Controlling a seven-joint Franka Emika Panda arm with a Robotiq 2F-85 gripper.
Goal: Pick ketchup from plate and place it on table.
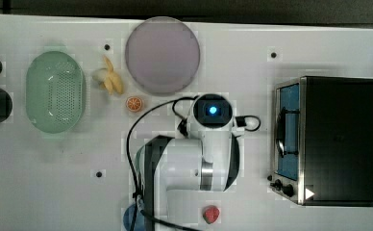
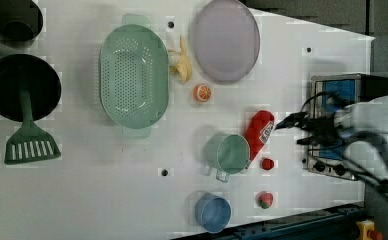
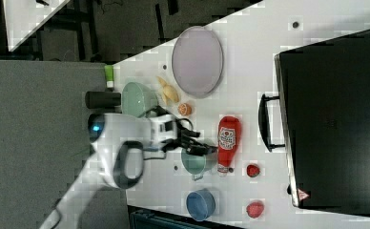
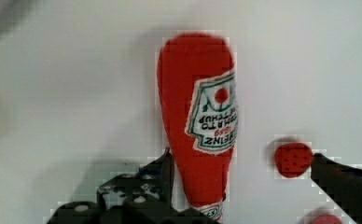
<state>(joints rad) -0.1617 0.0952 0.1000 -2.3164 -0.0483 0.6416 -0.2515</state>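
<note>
The ketchup lies flat on the white table, well apart from the bare lilac plate and just beside a green cup. The gripper hangs over the bottle's neck, fingers spread wide, one on each side, released. A small red strawberry sits near one finger.

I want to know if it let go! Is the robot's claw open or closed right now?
End effector: open, one finger on each side of the ketchup, which lies on the table; it does not look squeezed.
</note>
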